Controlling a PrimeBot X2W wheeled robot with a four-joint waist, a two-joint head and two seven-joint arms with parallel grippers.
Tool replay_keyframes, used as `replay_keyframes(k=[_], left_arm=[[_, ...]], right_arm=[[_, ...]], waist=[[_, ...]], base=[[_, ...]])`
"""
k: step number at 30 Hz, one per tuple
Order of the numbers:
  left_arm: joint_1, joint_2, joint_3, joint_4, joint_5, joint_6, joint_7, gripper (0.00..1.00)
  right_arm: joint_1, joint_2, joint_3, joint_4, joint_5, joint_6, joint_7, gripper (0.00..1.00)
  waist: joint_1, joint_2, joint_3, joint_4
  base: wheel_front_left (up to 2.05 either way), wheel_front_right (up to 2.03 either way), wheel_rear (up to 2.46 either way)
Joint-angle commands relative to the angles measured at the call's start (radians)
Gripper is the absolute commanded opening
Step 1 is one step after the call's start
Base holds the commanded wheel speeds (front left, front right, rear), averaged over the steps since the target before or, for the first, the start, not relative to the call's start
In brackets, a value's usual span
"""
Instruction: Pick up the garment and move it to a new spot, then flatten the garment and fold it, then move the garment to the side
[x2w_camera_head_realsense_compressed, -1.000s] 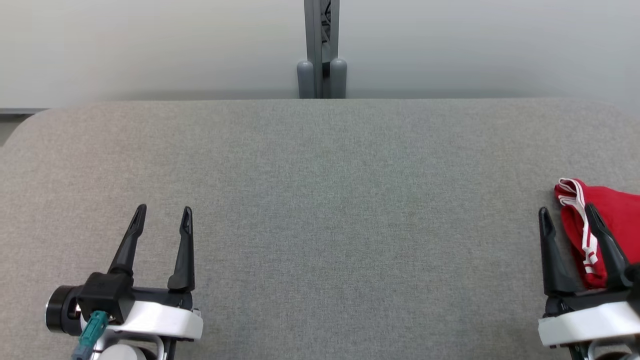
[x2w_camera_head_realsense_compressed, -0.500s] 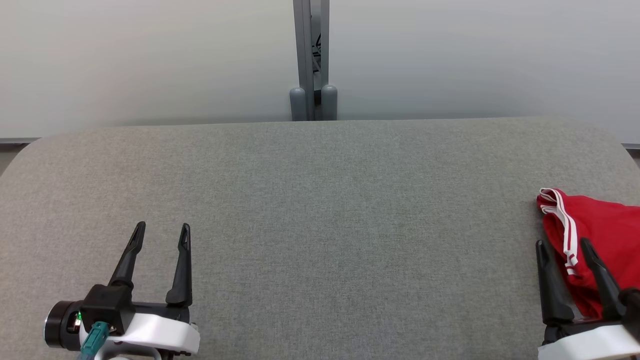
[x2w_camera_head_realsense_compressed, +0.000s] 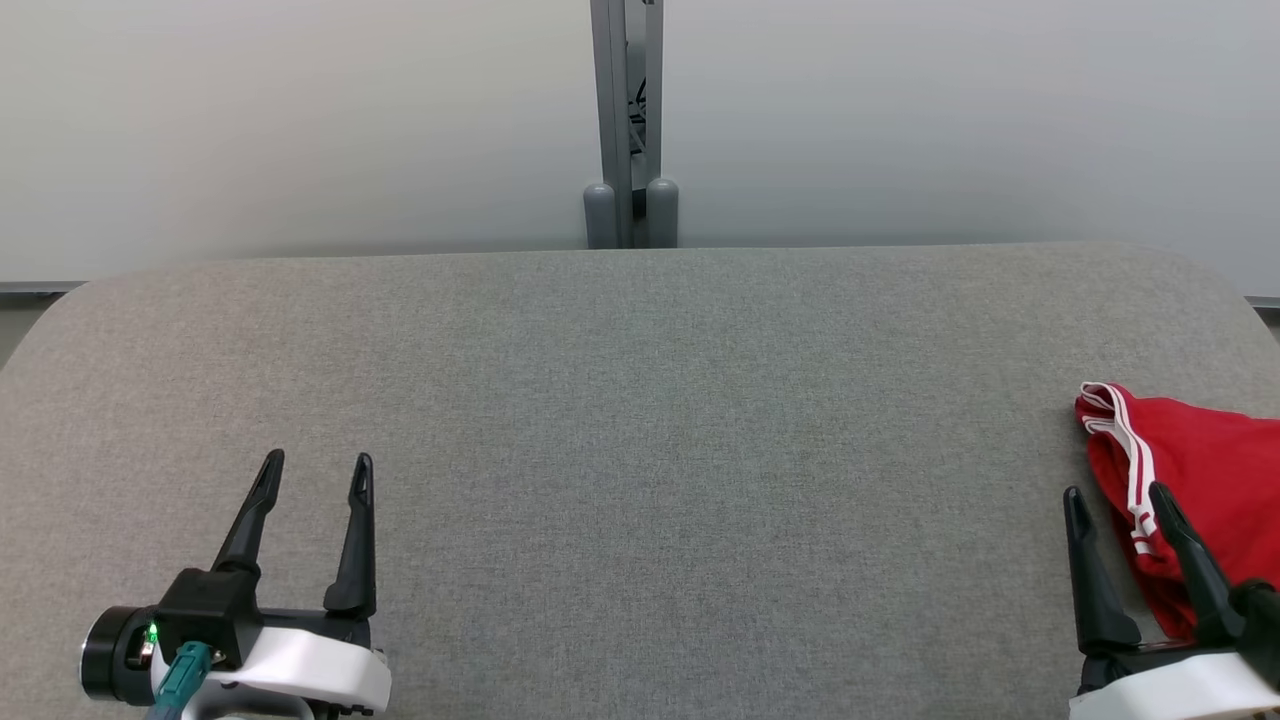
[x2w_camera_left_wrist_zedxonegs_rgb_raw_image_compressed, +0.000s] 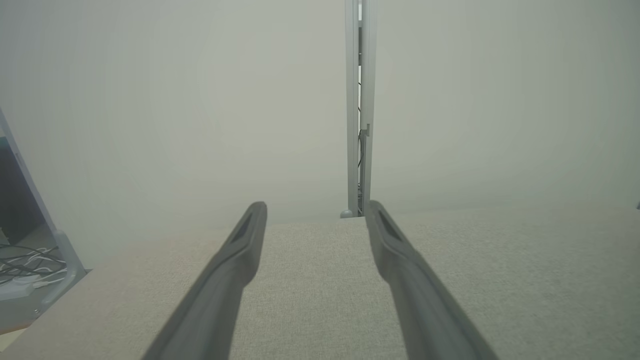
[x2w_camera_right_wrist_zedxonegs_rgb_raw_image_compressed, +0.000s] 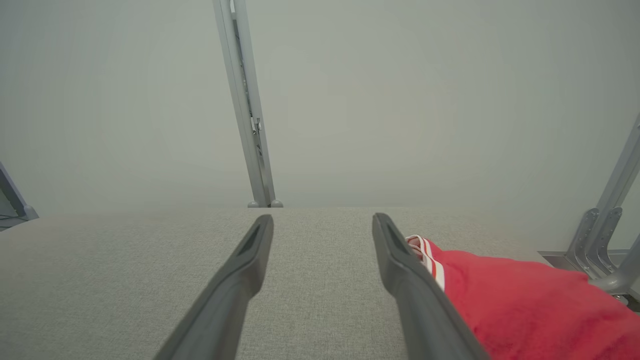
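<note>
**Garment at the right edge, both claws free**

Taking the risks from the left: my left claw (x2w_camera_head_realsense_compressed: 317, 460) hangs over the near left part of the grey table (x2w_camera_head_realsense_compressed: 640, 400), well apart from the garment (x2w_camera_head_realsense_compressed: 1200, 470). If the lift needs two grips, that arm has the whole width of the table to cross, and a one-sided pick would probably bring the cloth up in a bunch that is harder to flatten afterwards.

The middle of the table is bare, so nothing there should snag.

The trouble is on the right. The red garment with its white stripes lies crumpled at the table's right edge, and part of it runs out of my head view, so I can't judge how much hangs near or over that edge. In the right wrist view the cloth lies outside the right claw (x2w_camera_right_wrist_zedxonegs_rgb_raw_image_compressed: 323, 218), beside its right-hand finger and not in the gap. Closing here would, I think, catch nothing. Sliding sideways with the finger low could shove the cloth toward the edge and off the table. Pinching only the striped hem might lift a single layer and let the rest drag.

Now the claws. The left one stands wide apart, holding nothing, over bare table. The right one is equally wide apart and holds nothing. Its right-hand finger overlaps the garment in the head view, but I can't tell whether it touches the cloth.
</note>
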Motion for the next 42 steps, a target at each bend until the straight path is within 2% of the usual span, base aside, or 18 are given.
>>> replay_keyframes(k=[1, 30, 31, 34, 42], left_arm=[[0.006, 0.003, 0.0, 0.002, -0.005, 0.005, 0.005, 1.0], [-0.007, 0.009, -0.017, 0.019, -0.033, 0.014, 0.004, 1.0], [-0.001, 0.005, -0.018, 0.018, -0.033, 0.009, 0.007, 0.0], [0.009, -0.004, -0.024, 0.038, -0.039, 0.009, 0.009, 0.0], [-0.015, -0.017, -0.033, 0.053, -0.177, -0.01, 0.007, 0.0]], right_arm=[[0.002, -0.004, 0.002, 0.0, 0.006, 0.0, 0.001, 1.0], [-0.004, -0.004, 0.0, 0.001, 0.013, 0.0, 0.005, 1.0], [0.0, 0.0, 0.0, 0.005, 0.008, 0.0, 0.005, 0.0], [0.005, 0.009, -0.003, 0.029, 0.013, 0.0, 0.008, 0.0], [-0.049, 0.002, -0.053, 0.086, 0.137, 0.0, 0.071, 0.0]], waist=[[0.0, 0.0, 0.0, 0.0], [0.0, 0.0, -0.007, 0.004], [0.0, 0.0, -0.007, 0.004], [0.0, 0.0, -0.007, 0.004], [0.0, 0.0, -0.006, 0.003]], base=[[0.0, 0.0, 0.0], [0.0, 0.0, 0.0], [0.0, 0.0, 0.0], [0.0, 0.0, 0.0], [0.0, 0.0, 0.0]])
